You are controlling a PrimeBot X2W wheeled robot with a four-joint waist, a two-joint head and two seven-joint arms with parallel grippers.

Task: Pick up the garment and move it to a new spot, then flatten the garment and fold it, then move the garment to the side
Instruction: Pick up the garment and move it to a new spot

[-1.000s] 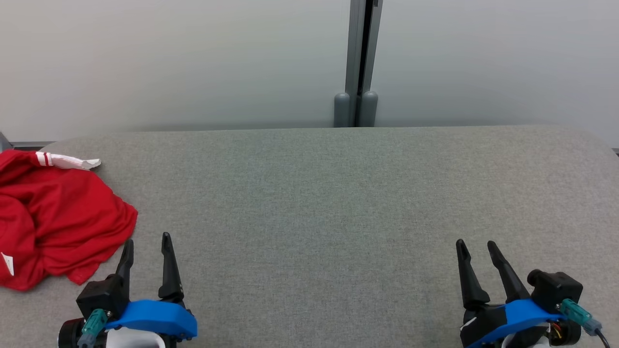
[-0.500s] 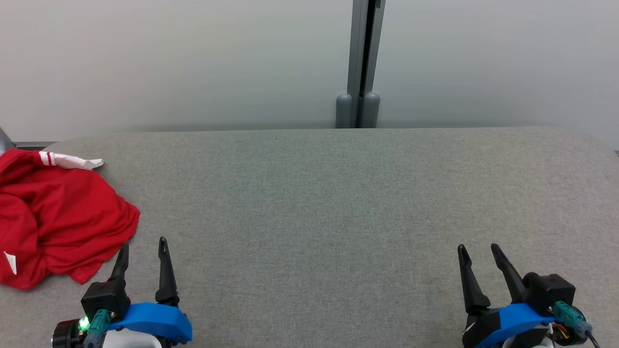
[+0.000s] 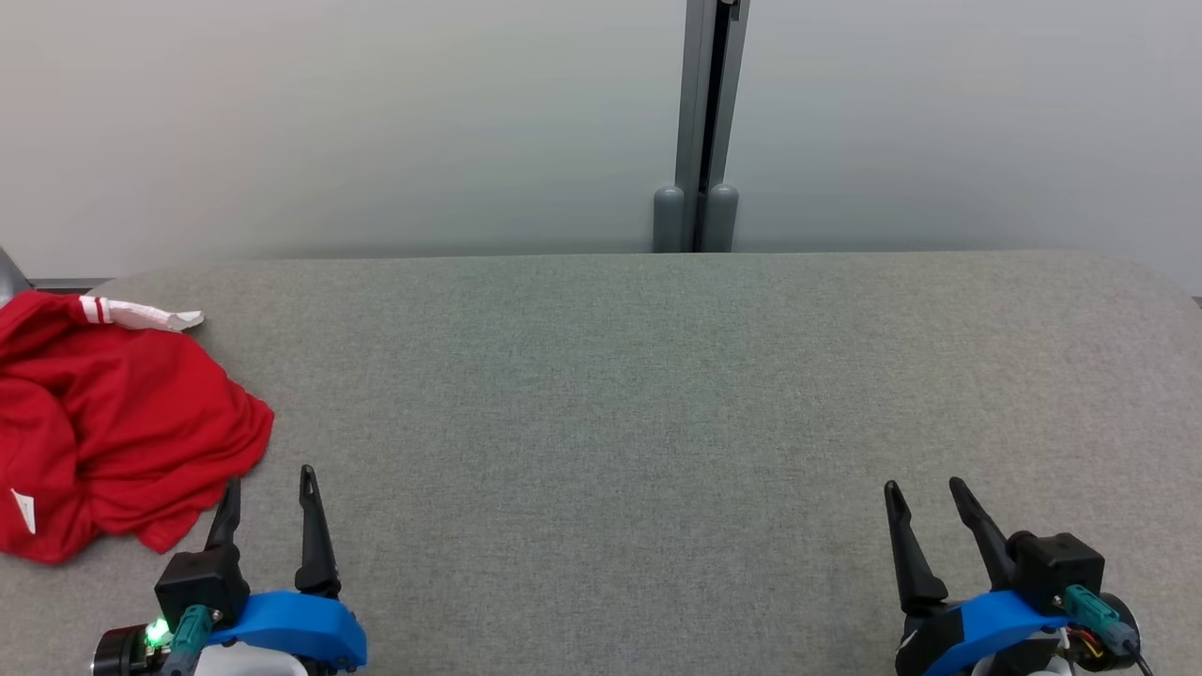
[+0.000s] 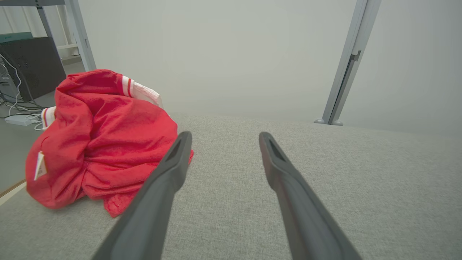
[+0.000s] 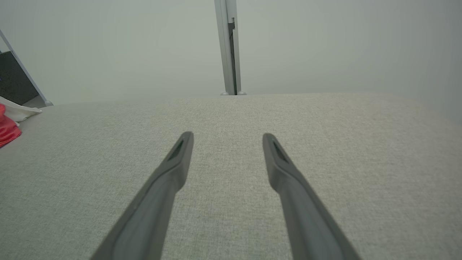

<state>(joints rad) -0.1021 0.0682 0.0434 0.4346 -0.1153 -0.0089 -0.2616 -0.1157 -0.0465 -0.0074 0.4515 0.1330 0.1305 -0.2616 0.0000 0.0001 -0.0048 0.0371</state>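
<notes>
Garment [image 3: 113,422], red and crumpled, lies at the left edge of the grey counter [image 3: 657,394]. The left tool [image 3: 269,477] sits just beside its near hem, fingers spread wide, holding nothing. The right tool [image 3: 923,484], well apart, is equally spread and empty. The garment's white tag [image 3: 23,512] is unreadable.

The left gripper [image 3: 268,477] sits low at the head view's lower left with its two long dark fingers [image 3: 314,535] spread apart and pointing almost straight up that view, while the right gripper [image 3: 922,484], well apart at the lower right, is likewise spread, its fingers leaning slightly leftward.
</notes>
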